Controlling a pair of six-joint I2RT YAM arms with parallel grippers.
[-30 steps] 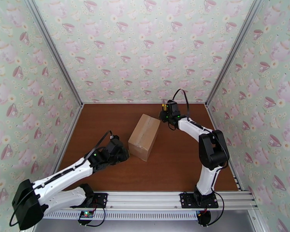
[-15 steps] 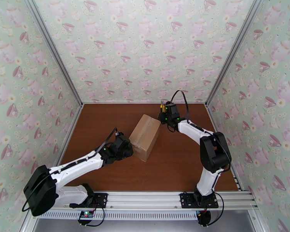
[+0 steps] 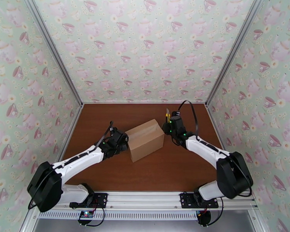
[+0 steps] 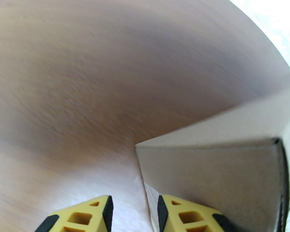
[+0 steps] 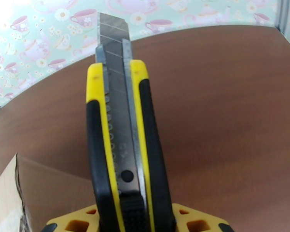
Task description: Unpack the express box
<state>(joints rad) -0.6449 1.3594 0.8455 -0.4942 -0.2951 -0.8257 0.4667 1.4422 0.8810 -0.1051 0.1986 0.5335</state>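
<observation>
The express box [image 3: 145, 139] is a plain brown carton lying closed at the middle of the brown table [image 3: 106, 113], its taped seam facing up. My left gripper [image 3: 121, 142] is pressed against its left end. In the left wrist view the yellow fingertips [image 4: 89, 211] stand a little apart, and a corner edge of the box [image 4: 214, 178] runs down into the left gripper's [image 4: 133, 207] gap. My right gripper [image 3: 172, 126] hovers just off the box's far right corner, shut on a yellow-and-black utility knife [image 5: 118, 124] with its blade out. The box's edge [image 5: 48, 190] lies low left of it.
Teacup-patterned walls [image 3: 145, 47] close in the table on the left, back and right. Bare brown tabletop lies in front of and behind the box. An aluminium rail [image 3: 152, 198] with both arm bases runs along the near edge.
My left gripper has moved forward against the box's left end, and the box has turned to lie more sideways. My right arm has swung out to the right with the knife.
</observation>
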